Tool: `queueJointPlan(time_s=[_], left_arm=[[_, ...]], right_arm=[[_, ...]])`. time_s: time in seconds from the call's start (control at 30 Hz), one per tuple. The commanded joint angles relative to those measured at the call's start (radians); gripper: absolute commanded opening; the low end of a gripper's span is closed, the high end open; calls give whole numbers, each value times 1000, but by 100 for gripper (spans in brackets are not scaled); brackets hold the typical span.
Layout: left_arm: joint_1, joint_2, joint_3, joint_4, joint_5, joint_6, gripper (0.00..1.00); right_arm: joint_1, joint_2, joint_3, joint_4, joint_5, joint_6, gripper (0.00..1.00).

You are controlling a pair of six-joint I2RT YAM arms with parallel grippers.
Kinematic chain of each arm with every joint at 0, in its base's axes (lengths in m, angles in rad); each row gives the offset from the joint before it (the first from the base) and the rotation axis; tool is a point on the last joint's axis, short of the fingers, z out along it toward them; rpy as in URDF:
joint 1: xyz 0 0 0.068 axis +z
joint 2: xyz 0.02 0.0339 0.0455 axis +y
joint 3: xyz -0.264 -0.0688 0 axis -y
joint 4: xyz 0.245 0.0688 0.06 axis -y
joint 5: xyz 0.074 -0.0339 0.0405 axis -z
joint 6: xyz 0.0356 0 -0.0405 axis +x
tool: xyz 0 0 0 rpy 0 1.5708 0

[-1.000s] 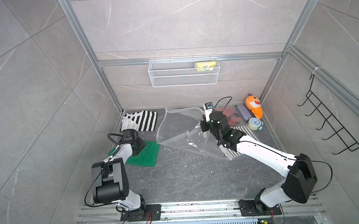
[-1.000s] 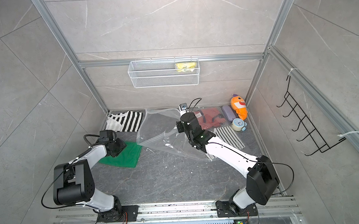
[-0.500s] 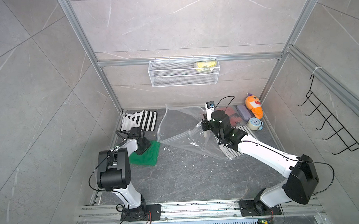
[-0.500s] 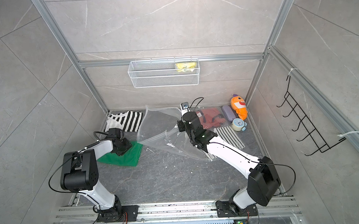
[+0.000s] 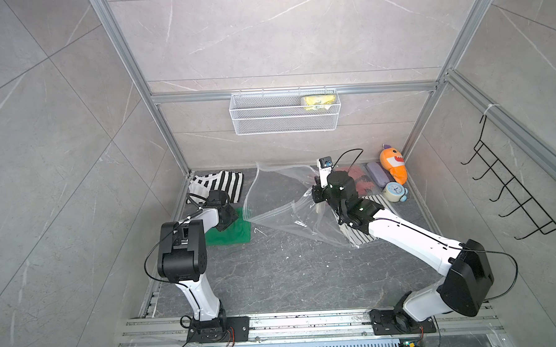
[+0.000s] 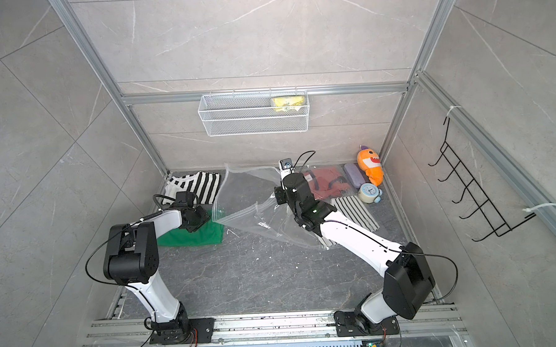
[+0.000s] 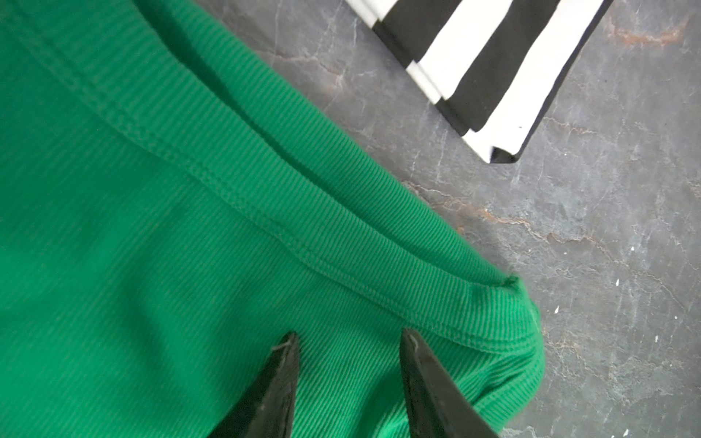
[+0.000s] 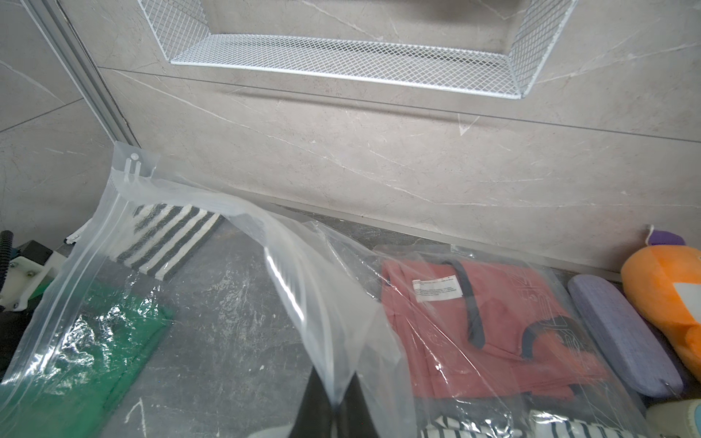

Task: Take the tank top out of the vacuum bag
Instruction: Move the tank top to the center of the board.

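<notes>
Left gripper (image 7: 349, 337) jaws apart, tips over green ribbed-knit tank top (image 7: 189, 227), nothing pinched. Top lies flat on grey stone floor (image 7: 569, 265), one corner at bag edge, rest looks outside. Soft, light, limp: pinch the hemmed edge. Farther back, right gripper (image 8: 333, 402) clamped on large clear crinkly plastic vacuum bag (image 8: 284, 273); film probably slippery.

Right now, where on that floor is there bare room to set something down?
The widest bare floor lies in front, bordered by the green top, the bag and the base rail. The back right corner is crowded: red garment, case, plush, clock. The back left holds a striped shirt.
</notes>
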Motion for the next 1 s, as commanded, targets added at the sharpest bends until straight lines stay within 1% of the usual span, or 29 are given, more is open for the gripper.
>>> queueJointPlan(time_s=[0.0,0.13,0.27,0.3,0.33,0.37,0.47,0.57,0.63,0.73,0.83,0.97], left_arm=[[0,-6,-9,-52,-32,8,48],[9,-84,-30,-75,-68,28,51],[60,-142,-30,-116,-49,72,55],[66,-154,-35,-121,-61,89,70],[71,-159,-38,-126,-72,103,79],[78,-158,-30,-147,-82,117,82],[105,-126,-4,-194,-65,150,84],[131,-92,0,-186,-20,160,84],[132,-77,6,-179,-6,168,83],[132,-55,5,-163,-12,176,82],[136,-9,46,-200,-5,195,81],[136,14,74,-219,-19,216,80]], right_arm=[[-4,-21,-2,28,-4,12,0],[-4,-19,-2,28,-9,14,0],[-4,-24,-1,27,-20,13,0],[-4,-26,1,26,-20,14,0],[-4,-27,1,25,-21,14,0],[-4,-30,-1,24,-23,15,0],[-4,-33,-5,25,-33,20,0],[-4,-27,-7,27,-33,19,0],[-3,-21,-6,24,-29,20,0],[-3,-20,-4,27,-36,19,0],[-4,-19,-3,29,-38,20,0],[-4,-18,-4,24,-34,21,0]])
